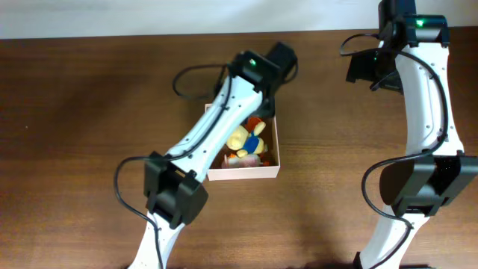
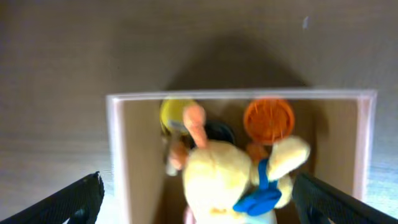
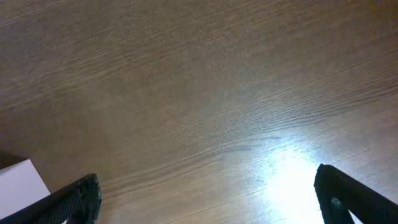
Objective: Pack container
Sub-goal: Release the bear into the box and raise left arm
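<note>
Table of dark brown wood (image 1: 75, 112) fills the frame. Near its middle sits the square white cardboard box with tan inside (image 1: 254, 172), right under the left claw (image 2: 196, 182), which is wide open and empty. A yellow soft toy (image 2: 217, 180) lies inside. At the upper right, the right claw (image 3: 206, 177) is wide open too, holding nothing.

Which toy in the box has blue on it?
The pale yellow plush, the largest toy in the container, carries a blue piece; the round orange toy near it shows no blue.

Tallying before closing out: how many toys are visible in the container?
More than 4 in the container, among them: yellow plush centre, orange round toy and yellow round toy at the far wall, pink-orange piece beside the yellow one. Plush may hide more.
</note>
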Controlling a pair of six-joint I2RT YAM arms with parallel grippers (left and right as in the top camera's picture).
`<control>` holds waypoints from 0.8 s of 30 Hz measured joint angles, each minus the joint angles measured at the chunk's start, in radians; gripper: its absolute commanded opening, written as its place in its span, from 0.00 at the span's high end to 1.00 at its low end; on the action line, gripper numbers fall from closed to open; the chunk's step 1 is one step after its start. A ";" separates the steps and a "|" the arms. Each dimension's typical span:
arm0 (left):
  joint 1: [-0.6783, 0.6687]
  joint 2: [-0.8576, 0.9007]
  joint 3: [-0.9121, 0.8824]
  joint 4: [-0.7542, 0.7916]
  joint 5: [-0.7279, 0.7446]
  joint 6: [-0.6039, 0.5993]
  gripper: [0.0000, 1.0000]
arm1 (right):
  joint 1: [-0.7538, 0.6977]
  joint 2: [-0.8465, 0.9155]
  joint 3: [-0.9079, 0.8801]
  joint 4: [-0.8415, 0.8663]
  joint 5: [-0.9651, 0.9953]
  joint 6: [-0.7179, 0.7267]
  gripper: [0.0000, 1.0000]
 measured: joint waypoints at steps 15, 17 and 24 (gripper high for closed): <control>0.268 0.000 0.322 -0.110 -0.074 0.166 0.01 | 0.000 0.000 0.000 0.000 0.000 0.000 0.01; 0.301 0.000 0.322 -0.110 -0.075 0.193 0.01 | 0.000 0.000 0.000 0.000 0.000 0.000 0.01; 0.471 0.000 0.322 -0.095 -0.077 0.244 0.01 | 0.000 0.000 0.000 0.000 0.000 0.001 0.01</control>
